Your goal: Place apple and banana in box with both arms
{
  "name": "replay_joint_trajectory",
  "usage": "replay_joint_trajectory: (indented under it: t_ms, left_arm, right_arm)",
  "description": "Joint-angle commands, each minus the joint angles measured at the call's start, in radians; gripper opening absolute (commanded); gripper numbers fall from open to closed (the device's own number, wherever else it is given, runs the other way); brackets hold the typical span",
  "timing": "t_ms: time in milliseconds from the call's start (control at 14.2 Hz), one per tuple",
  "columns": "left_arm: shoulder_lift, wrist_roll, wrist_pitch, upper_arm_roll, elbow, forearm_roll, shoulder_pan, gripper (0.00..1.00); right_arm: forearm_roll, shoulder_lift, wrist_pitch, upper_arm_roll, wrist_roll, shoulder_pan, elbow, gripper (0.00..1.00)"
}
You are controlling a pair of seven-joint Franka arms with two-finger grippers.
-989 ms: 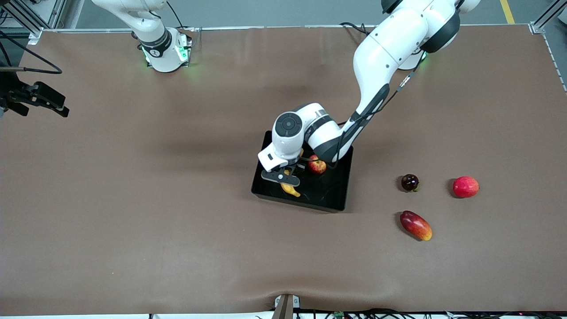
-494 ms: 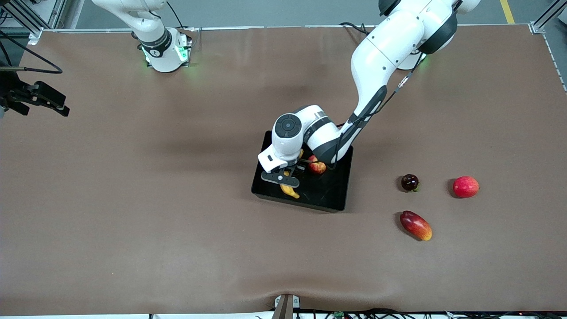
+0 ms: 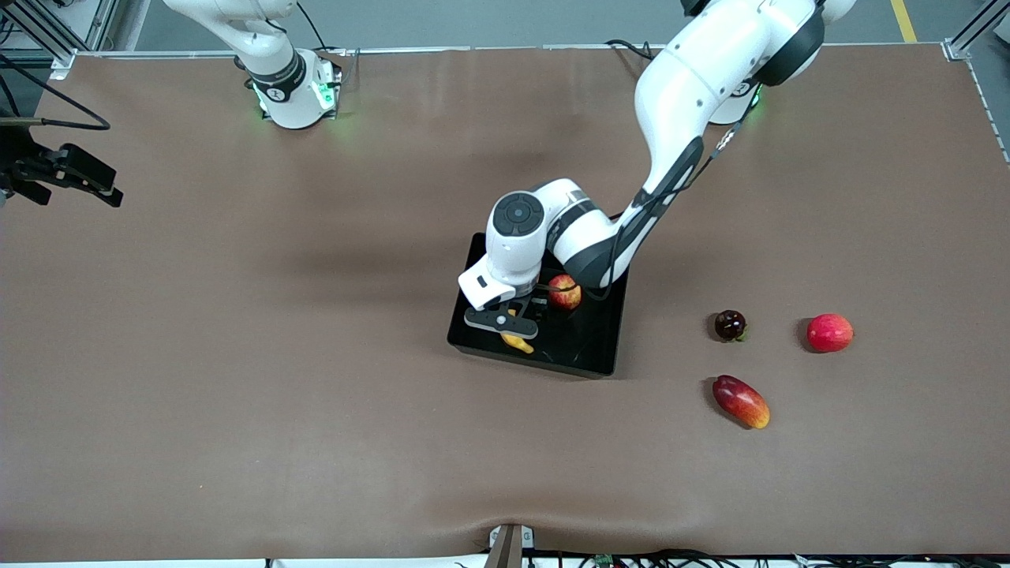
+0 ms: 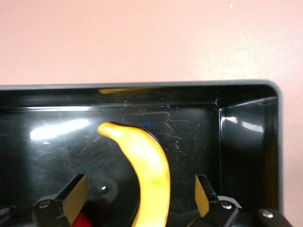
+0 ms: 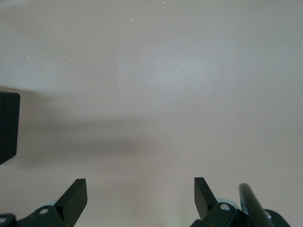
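Now, banana point(image 4: 150, 175) in box point(image 4: 246, 142) (near wall), left pincer point(image 4: 142, 198) spread.

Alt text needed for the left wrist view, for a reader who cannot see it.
A yellow banana lies on the floor of a glossy black box, between the spread fingers of the open left gripper, which touch nothing. A sliver of red shows at the frame's edge by one finger; what it belongs to cannot be told. The brown table fills the rest of the view.
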Motion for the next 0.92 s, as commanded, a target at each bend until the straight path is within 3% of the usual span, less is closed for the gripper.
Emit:
replay_joint_trajectory:
  t_ms: [0,424,848]
  left_arm:
    - [-0.091,-0.011,-0.072,0.004,-0.020,0.004,0.010,1.00]
    - [-0.312,0.018,-0.315,-0.007,-0.026,-0.089,0.157,1.00]
    - [-0.482,0.052,-0.516,-0.006,-0.032,-0.095,0.341,1.00]
  right_arm:
    - [0.018,0.005,-0.015,0.007,-0.002,-0.012,0.020,1.00]
    - [0.018,0.005,-0.013,0.009,-0.002,-0.010,0.022,1.00]
    - [0.018,0.005,-0.013,0.007,-0.002,-0.012,0.022,1.00]
